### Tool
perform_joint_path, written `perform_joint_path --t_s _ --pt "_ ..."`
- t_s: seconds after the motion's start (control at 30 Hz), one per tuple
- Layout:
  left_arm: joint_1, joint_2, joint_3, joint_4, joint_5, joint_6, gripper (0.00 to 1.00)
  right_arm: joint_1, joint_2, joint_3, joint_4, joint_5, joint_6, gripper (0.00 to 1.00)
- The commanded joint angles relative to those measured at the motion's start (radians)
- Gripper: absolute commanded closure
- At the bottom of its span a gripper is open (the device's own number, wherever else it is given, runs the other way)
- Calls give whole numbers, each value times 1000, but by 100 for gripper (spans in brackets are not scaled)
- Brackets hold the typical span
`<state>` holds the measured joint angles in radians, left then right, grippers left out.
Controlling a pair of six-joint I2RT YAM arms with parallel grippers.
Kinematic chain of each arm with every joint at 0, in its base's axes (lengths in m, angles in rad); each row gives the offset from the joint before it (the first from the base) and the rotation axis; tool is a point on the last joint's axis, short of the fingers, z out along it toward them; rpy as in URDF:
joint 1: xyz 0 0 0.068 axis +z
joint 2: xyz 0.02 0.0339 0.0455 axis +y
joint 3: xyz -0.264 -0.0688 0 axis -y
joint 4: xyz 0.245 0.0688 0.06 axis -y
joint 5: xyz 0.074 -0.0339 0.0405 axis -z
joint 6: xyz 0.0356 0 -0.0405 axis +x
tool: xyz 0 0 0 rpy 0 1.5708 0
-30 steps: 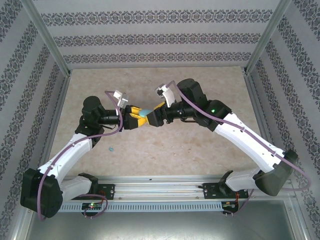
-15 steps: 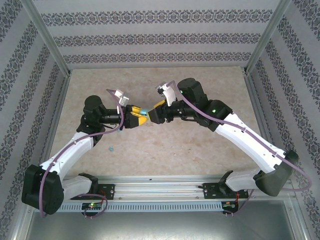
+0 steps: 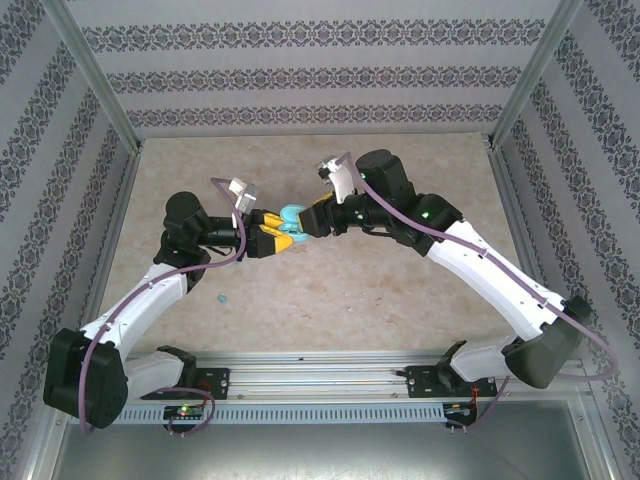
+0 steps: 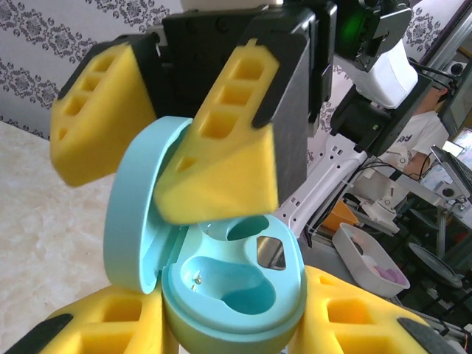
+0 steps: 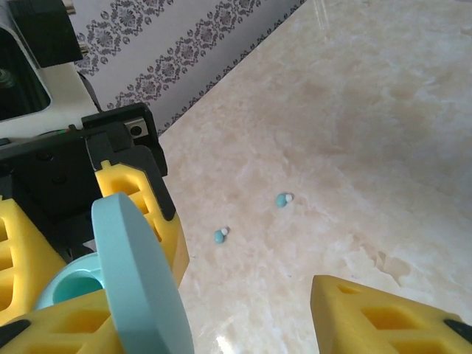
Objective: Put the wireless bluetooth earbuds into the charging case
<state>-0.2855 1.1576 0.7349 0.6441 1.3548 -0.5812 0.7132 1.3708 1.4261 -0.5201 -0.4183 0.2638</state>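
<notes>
My left gripper is shut on the base of the turquoise charging case and holds it above the table. The lid stands open, and both earbud wells are bare. The right gripper meets it from the right. Its jaws are open, with one yellow finger on the lid's inner side and the other behind it. Two tiny turquoise earbuds lie on the table below; one of them sits near the left arm.
The marble-look table is walled by patterned panels and aluminium posts. The arm bases sit on a rail at the near edge. Outside the cell, a white tray holds pinkish items.
The right gripper has moved slightly toward the far edge and its jaws have narrowed. The lid now stands swung open. The left gripper keeps its grip on the case.
</notes>
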Motion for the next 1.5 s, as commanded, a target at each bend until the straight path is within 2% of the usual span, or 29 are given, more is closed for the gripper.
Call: perform_joint_path --t_s 0.0,0.17,0.27,0.5,0.53,0.6,0.73,0.77,0.87,1.0,1.3,1.47 --pt "7 -14 20 82 43 -7 83 -8 8 5 -9 -11 14 52" --pt "8 -14 17 78 37 9 80 -8 4 4 16 -56 12 77" --pt "8 -21 12 65 25 32 77 -2 -5 0 34 -53 -5 88" --pt "8 -64 21 -86 -6 170 61 47 -53 -38 106 32 -96 97" --pt "8 -75 24 -120 -12 200 58 53 -60 -45 116 45 -109 97" --pt "7 -97 28 -196 -31 263 43 66 -75 -57 129 80 -138 97" --pt "7 -154 42 -391 -97 429 4 102 -109 -96 166 160 -212 98" --pt "8 -166 44 -423 -107 458 0 110 -117 -107 175 173 -225 97" --pt "9 -175 47 -445 -109 472 1 124 -133 -128 198 199 -248 97" --pt "8 -151 55 -403 -91 422 11 134 -132 -133 206 211 -263 97" --pt "9 -71 41 -158 -46 221 32 152 -115 -125 200 222 -285 97" --pt "9 -64 37 -118 -46 206 38 154 -112 -127 203 218 -282 96"
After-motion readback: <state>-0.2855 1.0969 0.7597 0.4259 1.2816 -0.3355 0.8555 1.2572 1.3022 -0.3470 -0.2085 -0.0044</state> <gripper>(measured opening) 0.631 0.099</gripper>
